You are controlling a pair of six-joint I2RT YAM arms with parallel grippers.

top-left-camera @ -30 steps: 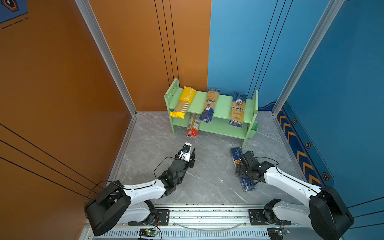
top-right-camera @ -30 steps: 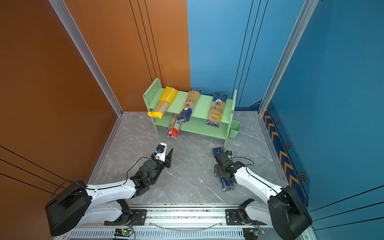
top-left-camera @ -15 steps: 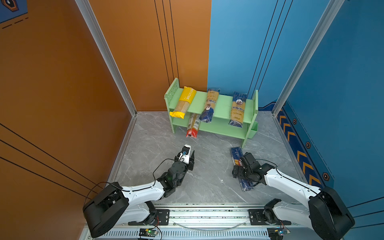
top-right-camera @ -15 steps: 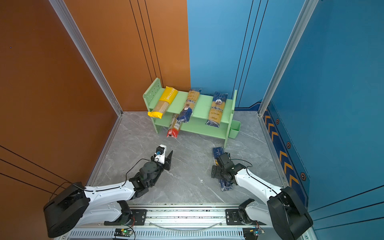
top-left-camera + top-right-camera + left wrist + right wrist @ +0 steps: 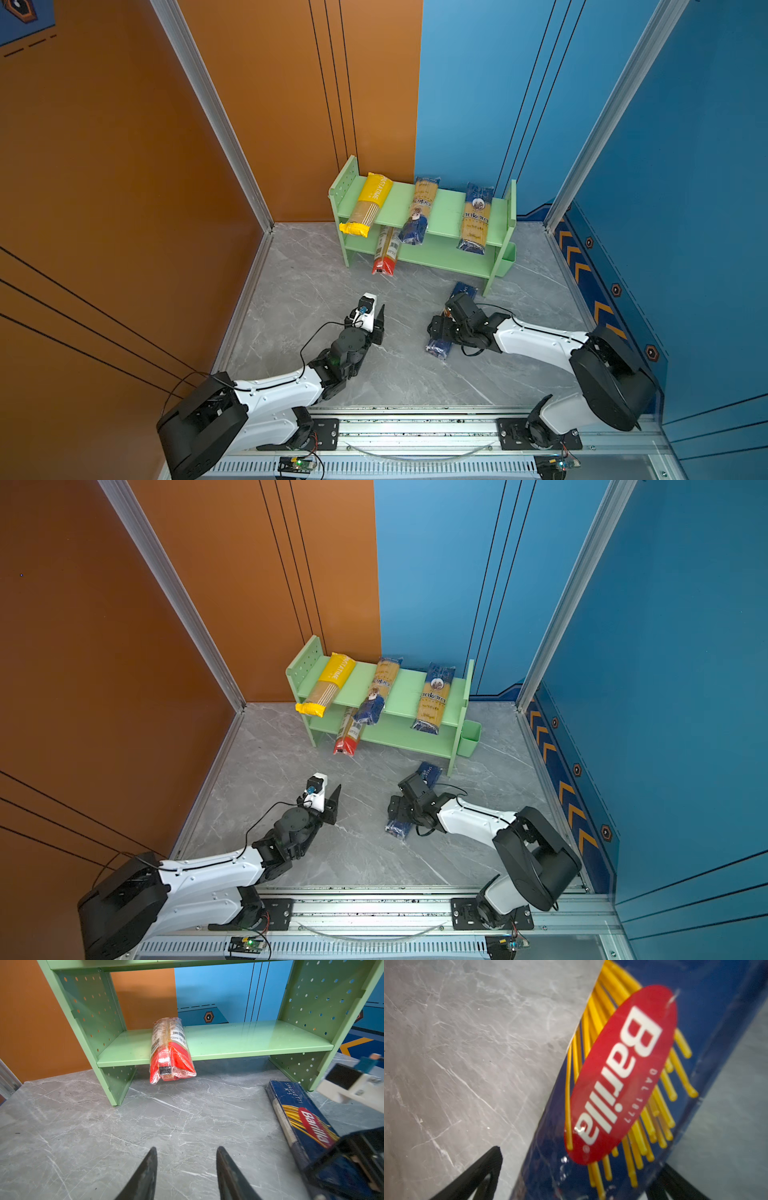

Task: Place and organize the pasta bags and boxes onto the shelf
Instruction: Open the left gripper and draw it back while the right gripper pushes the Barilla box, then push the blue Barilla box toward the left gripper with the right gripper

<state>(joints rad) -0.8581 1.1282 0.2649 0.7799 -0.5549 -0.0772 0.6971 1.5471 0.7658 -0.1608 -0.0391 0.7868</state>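
Right now the right jaws are standing open astride the Barilla box [image 5: 623, 1074], which is lying flat on the bench [image 5: 456, 1053]. One finger [image 5: 477, 1176] is sitting clear of the box's edge, with bare bench showing between them. The other is sitting hard by the opposite edge, and I cannot tell whether it is touching. In both top views the box [image 5: 438, 347] is sticking out past these jaws on either side, its far end pointing at the shelf's near leg.

Well apart from them, the left jaws are standing partly open over bare bench, with nothing between the fingers [image 5: 145, 1174].

Straight ahead of the left jaws the shelf [image 5: 249, 1041] is standing. The red pack [image 5: 172, 1053] is lying on its lower tier, its red end poking out over the front edge toward them. Beyond that, on the top tier, the yellow pack [image 5: 368, 203], an ankara pack [image 5: 419, 210] and a second ankara pack [image 5: 476, 216] are lying side by side, each overhanging the front edge. Beyond the right jaws the bin [image 5: 506, 259] is hanging on the shelf's end panel.
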